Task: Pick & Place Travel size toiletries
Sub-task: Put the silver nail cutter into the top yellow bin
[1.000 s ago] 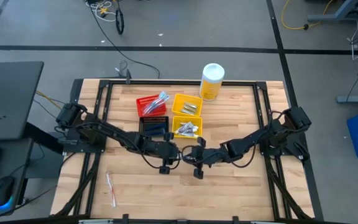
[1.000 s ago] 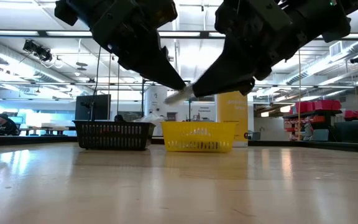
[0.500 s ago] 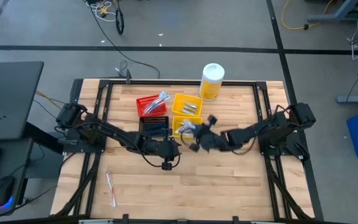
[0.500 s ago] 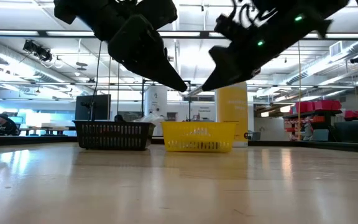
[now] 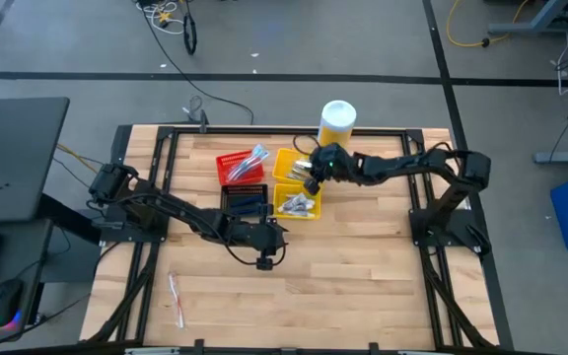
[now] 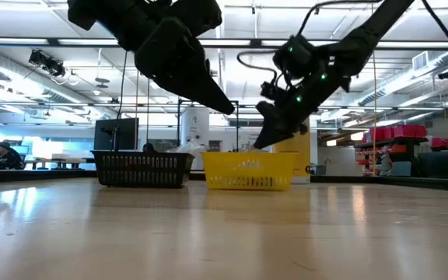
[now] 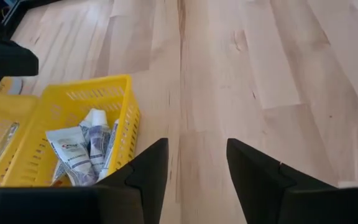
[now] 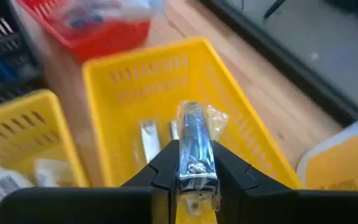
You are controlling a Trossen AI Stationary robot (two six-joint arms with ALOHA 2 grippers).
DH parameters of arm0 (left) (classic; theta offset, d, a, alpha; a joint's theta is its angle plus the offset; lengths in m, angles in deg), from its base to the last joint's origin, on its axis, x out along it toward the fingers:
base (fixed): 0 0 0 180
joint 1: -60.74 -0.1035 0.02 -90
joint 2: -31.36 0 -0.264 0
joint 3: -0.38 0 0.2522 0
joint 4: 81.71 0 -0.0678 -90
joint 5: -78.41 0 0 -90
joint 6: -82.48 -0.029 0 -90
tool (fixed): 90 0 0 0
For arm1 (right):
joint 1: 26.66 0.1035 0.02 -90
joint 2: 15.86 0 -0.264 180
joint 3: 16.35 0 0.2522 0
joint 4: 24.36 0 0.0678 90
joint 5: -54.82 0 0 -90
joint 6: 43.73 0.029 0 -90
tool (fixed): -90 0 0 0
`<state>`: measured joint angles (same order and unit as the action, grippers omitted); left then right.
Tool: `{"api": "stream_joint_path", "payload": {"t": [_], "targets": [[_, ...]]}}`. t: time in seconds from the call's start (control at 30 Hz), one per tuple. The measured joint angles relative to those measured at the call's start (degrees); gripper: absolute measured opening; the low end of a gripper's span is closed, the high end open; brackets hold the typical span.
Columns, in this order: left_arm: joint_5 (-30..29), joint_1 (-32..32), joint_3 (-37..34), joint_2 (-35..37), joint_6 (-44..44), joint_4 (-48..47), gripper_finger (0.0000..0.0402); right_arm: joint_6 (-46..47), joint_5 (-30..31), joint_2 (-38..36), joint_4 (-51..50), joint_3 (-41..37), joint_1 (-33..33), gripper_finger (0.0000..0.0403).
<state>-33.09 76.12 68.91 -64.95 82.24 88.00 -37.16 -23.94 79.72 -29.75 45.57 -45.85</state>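
My right gripper (image 5: 307, 172) hangs over the far yellow bin (image 5: 297, 166), shut on a small silver item in clear wrap (image 8: 194, 140). In the low view it (image 6: 264, 138) slants down above the bin. That bin holds a few silver items (image 8: 148, 138). The near yellow bin (image 7: 73, 149) holds white tubes (image 7: 82, 146). My left gripper (image 5: 282, 240) hovers open over the table's middle, its fingertips (image 7: 197, 168) just beside the near yellow bin. One toothbrush (image 5: 177, 299) lies flat on the table near its near-left corner. My right gripper pinches the wrapped silver item between its two fingers, which lie on its long sides (image 8: 191, 158). The fingers slant down from the table's right. The item points forward past the fingertips and is lifted clear above the far yellow bin.
A red bin (image 5: 240, 165) with toothbrushes and a black bin (image 5: 245, 200) stand left of the yellow bins. A large yellow bottle with a white cap (image 5: 335, 128) stands just beyond my right gripper. Bare wood stretches across the near half of the table (image 5: 363, 286).
My right gripper has carried the wrapped item from the table's middle, tip to tip with my left gripper, toward the far edge, and now hangs over the far yellow bin. My left gripper has stayed about where it was.
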Motion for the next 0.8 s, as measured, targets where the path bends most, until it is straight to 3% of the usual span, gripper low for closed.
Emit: {"api": "stream_joint_path", "payload": {"t": [0.13,0.23,0.43,0.6,0.8], "targets": [[0.36,0.02,0.0,0.56,0.97,-0.43,0.0159,-0.13,-5.52,2.89,0.39,0.0,-2.72,0.0068],[2.02,0.0,0.1,3.43,3.03,-1.25,0.015,-3.0,-5.88,5.17,1.45,-0.02,-2.92,0.0069],[2.91,0.02,0.09,12.47,14.56,-15.4,0.0142,-3.58,-5.83,5.91,3.1,0.0,-2.87,0.0073],[7.3,0.05,0.09,18.14,32.28,-32.34,0.0142,-3.58,-5.83,5.74,2.66,0.0,-2.92,0.0098],[15.42,3.76,0.02,18.29,57.35,-51.98,0.0142,-3.54,-5.83,5.7,2.82,0.0,-2.88,0.0143]]}}
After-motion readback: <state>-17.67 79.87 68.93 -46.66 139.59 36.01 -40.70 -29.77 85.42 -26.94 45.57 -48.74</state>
